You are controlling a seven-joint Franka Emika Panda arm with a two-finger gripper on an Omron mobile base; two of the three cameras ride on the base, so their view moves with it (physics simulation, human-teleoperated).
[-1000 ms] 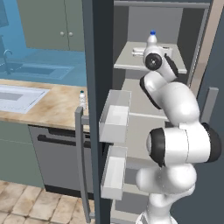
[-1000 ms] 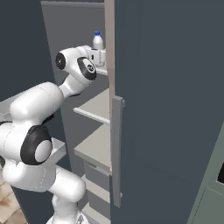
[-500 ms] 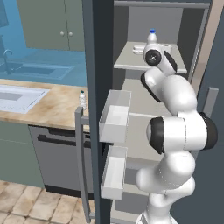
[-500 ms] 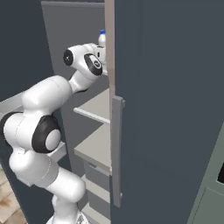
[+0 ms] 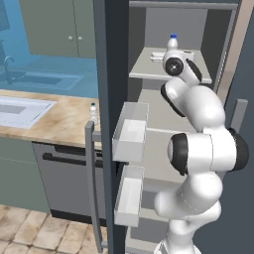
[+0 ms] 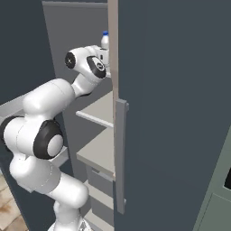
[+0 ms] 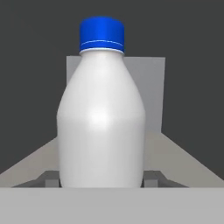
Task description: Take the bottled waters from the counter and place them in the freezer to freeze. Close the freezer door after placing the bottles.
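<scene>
One bottled water (image 7: 100,127), white with a blue cap, stands upright between my dark fingertips (image 7: 50,177); my gripper (image 7: 100,177) is shut on it. In the left base view the same bottled water (image 5: 172,42) sits over the top shelf (image 5: 149,69) of the freezer (image 5: 163,114), my gripper (image 5: 166,53) low on it behind the wrist. The right base view has the bottle (image 6: 104,41) beside the door edge. A second bottled water (image 5: 93,113) stands on the counter (image 5: 54,124). The freezer door (image 5: 111,74) is swung open.
White door bins (image 5: 130,131) jut from the open door, whose bar handle (image 5: 91,183) faces outward. A closed dark door (image 6: 176,113) with a grey handle (image 6: 121,153) stands right of the arm. The sink (image 5: 20,106) and dishwasher (image 5: 64,173) lie left.
My elbow has swung up and closer to the shelves. The held bottle has shifted slightly deeper over the top shelf. The counter bottle has not moved.
</scene>
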